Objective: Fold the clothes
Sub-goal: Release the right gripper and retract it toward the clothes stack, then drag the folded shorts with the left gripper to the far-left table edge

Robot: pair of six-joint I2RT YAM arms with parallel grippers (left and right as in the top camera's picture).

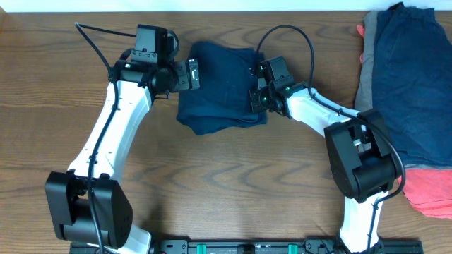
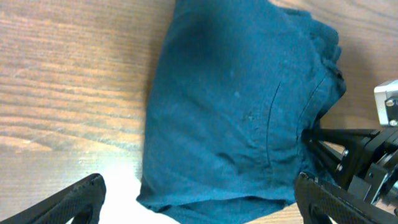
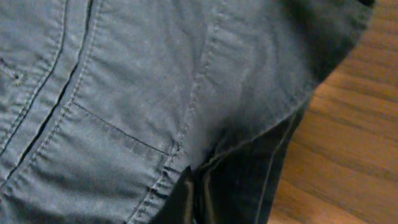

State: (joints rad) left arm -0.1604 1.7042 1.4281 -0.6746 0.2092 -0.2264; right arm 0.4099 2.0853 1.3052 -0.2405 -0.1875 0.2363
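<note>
Folded dark navy shorts [image 1: 215, 85] lie on the wooden table at the top centre. They also fill the left wrist view [image 2: 242, 106] and the right wrist view [image 3: 143, 93]. My left gripper [image 1: 189, 75] is open well above the shorts' left edge, its fingers spread wide. My right gripper [image 1: 256, 95] is at the shorts' right edge, shut on a fold of the fabric [image 3: 199, 193].
A pile of other garments lies at the table's right edge: navy [image 1: 417, 77] on top, grey [image 1: 367, 77] beneath, coral-red [image 1: 431, 190] at the front. The right gripper shows at the right of the left wrist view [image 2: 360, 155].
</note>
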